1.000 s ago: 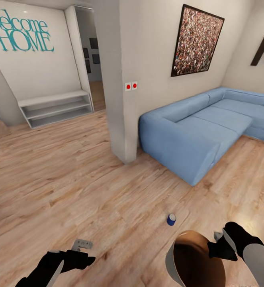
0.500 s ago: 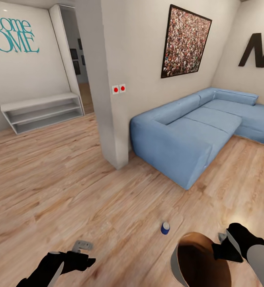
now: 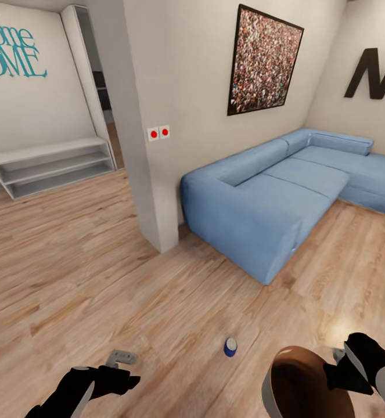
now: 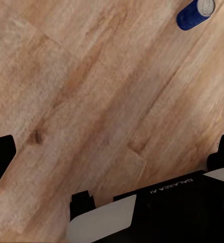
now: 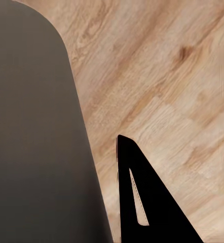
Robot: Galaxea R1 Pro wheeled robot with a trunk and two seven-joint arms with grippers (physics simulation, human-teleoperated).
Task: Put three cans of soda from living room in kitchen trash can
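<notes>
1. Robot's in the living room, rolling along with the trash can (image 3: pixel 308 386) carried low at its right side. My guess is it brought the bin to the cans so it saves trips.
2. The right gripper (image 3: pixel 338 371) sits at the bin's rim and looks pinched onto it, with one dark finger (image 5: pixel 142 202) beside the grey wall in the wrist view.
3. The left gripper (image 3: pixel 119 357) hangs over bare wood floor (image 3: pixel 70 278), fingers spread, holding nothing, probably kept free for picking.
4. A small blue can (image 3: pixel 231 346) lies on the floor, a short way ahead and to the left of the bin. It's blue, not orange.
5. The blue sofa (image 3: pixel 273 197) stands well beyond, past the white pillar (image 3: pixel 151 174).
</notes>
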